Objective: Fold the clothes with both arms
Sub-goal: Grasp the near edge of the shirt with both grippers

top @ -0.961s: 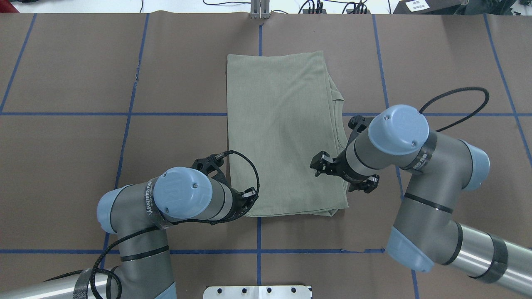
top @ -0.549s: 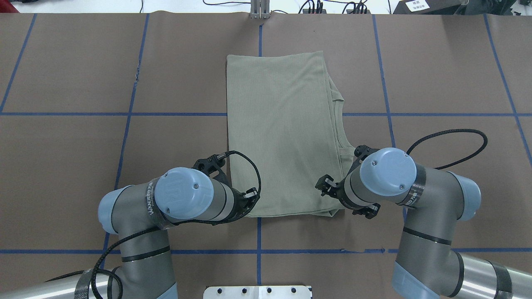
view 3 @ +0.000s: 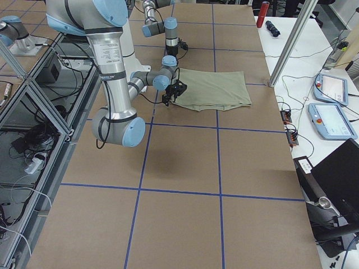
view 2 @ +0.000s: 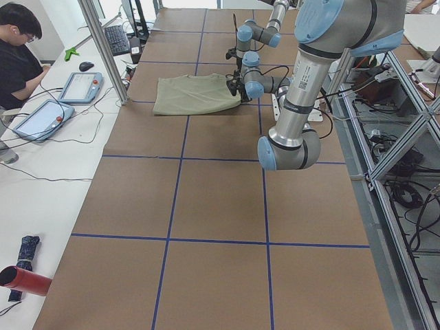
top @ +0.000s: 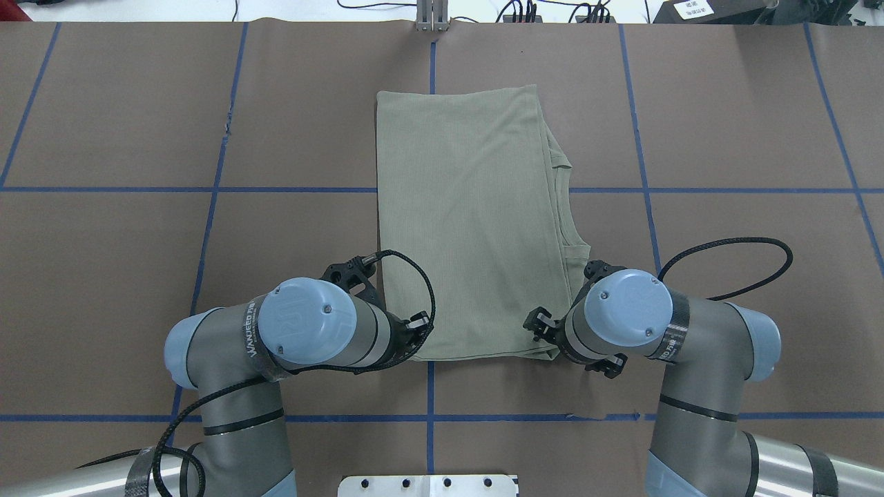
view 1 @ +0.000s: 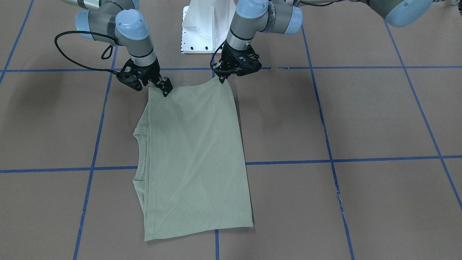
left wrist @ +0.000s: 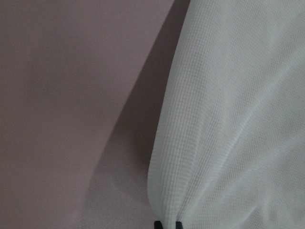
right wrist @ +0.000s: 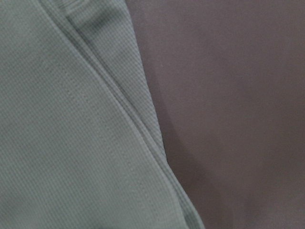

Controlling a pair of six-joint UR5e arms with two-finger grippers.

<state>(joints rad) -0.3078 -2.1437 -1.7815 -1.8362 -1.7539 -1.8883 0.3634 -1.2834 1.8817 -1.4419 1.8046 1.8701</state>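
The pale sage-green shirt (top: 469,221) lies folded into a long rectangle on the brown table, its collar on the robot's right side (view 1: 139,139). My left gripper (view 1: 221,79) is shut on the shirt's near left corner and holds it slightly raised; the left wrist view shows the fingertips (left wrist: 157,224) pinched on gathered cloth (left wrist: 238,119). My right gripper (view 1: 164,88) stands low over the near right corner and looks open. Its wrist view shows only layered shirt edges (right wrist: 62,133) and table. From overhead, both grippers are partly hidden under their wrists.
The white pedestal base (view 1: 202,29) stands at the robot's edge, close behind both grippers. Blue tape lines (top: 207,190) cross the table. A metal post (top: 432,17) stands at the far edge. An operator (view 2: 17,55) sits with tablets (view 2: 79,86) beyond it.
My right arm has moved from the shirt's middle right edge toward the robot, down to the near right corner. The left arm has stayed at the near left corner.
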